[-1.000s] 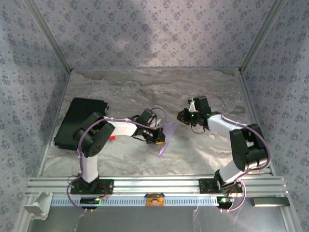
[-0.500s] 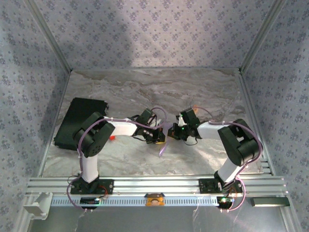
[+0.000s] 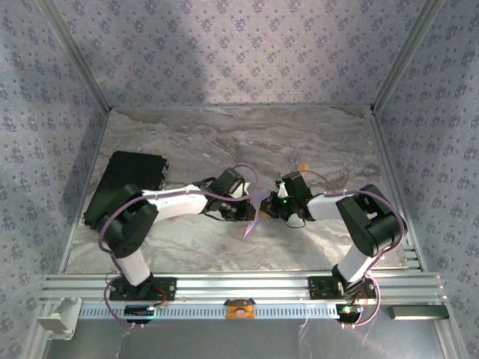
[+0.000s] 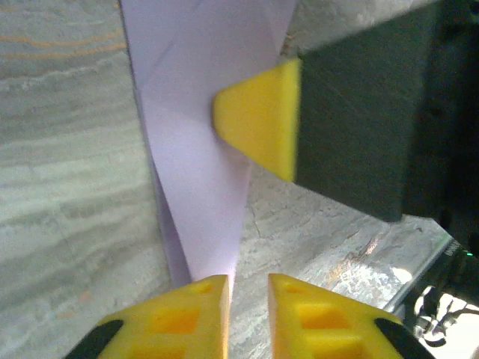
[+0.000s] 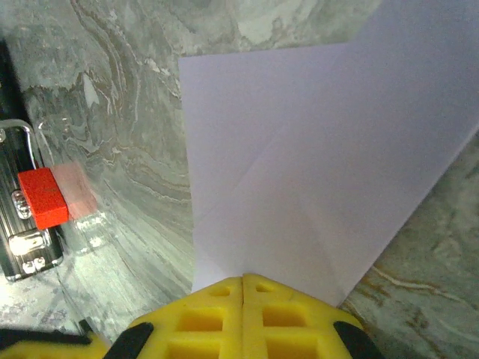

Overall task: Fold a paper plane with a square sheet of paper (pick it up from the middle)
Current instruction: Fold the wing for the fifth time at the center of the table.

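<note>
While angled inward, right claw grips paper plane

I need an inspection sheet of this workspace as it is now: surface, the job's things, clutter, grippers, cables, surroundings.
Surface: marbled table top; no spill or damage seen.
Job's things: lavender paper, creased and partly folded, standing between the two grippers.
Clutter: black case at the far left; small red object; small tan block behind the right arm.
Grippers: right gripper shut on the paper; left gripper narrowly open at the paper's lower tip.
Cables: lavender cables loop along both arms; no snag seen.
Surroundings: patterned walls; aluminium rail at the near edge.
</note>
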`<move>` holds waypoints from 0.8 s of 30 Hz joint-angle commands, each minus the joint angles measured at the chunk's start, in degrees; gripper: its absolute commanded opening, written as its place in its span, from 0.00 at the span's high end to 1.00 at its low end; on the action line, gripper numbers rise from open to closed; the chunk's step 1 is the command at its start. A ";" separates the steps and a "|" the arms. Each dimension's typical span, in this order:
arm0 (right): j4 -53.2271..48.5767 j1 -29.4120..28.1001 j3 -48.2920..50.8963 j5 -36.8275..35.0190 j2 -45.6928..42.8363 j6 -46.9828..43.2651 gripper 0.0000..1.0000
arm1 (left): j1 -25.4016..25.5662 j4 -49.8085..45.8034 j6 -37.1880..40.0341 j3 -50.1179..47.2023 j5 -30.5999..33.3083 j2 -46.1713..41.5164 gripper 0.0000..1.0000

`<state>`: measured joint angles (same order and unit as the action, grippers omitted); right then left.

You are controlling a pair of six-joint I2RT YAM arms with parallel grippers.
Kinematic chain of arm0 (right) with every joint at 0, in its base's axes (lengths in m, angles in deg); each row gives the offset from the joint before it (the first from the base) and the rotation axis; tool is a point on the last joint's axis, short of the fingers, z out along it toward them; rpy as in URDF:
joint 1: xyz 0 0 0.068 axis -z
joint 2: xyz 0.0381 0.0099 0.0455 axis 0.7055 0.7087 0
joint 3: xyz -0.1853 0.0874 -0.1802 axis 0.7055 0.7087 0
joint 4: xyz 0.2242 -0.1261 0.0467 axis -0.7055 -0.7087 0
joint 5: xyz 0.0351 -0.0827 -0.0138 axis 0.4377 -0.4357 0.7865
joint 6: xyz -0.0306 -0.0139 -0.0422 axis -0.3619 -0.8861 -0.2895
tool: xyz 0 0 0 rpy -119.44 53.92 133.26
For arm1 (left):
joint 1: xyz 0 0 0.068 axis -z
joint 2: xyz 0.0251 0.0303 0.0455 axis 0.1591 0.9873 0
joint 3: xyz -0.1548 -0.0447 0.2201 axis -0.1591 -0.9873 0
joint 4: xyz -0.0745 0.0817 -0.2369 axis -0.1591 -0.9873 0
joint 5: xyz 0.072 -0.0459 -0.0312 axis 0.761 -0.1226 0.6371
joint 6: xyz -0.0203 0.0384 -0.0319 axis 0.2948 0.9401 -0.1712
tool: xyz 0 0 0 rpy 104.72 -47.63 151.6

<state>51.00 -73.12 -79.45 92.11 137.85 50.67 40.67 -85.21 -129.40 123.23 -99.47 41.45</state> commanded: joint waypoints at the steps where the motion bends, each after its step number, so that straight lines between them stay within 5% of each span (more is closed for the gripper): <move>1: -4.32 -0.84 2.73 -5.75 1.17 2.79 0.97 | 4.64 -9.23 6.06 2.85 13.05 -1.65 0.76; 11: -5.12 -0.88 3.12 -6.88 -0.32 2.52 0.97 | 14.74 -19.50 13.04 9.33 34.32 2.57 0.68; 24: -5.66 -0.49 3.01 -7.01 -0.17 2.27 0.97 | 18.41 -19.68 15.71 10.21 38.77 3.88 0.68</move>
<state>51.89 -73.89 -78.51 89.42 136.77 52.55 58.09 -103.46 -114.84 132.14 -63.36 45.93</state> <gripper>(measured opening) 0.062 0.325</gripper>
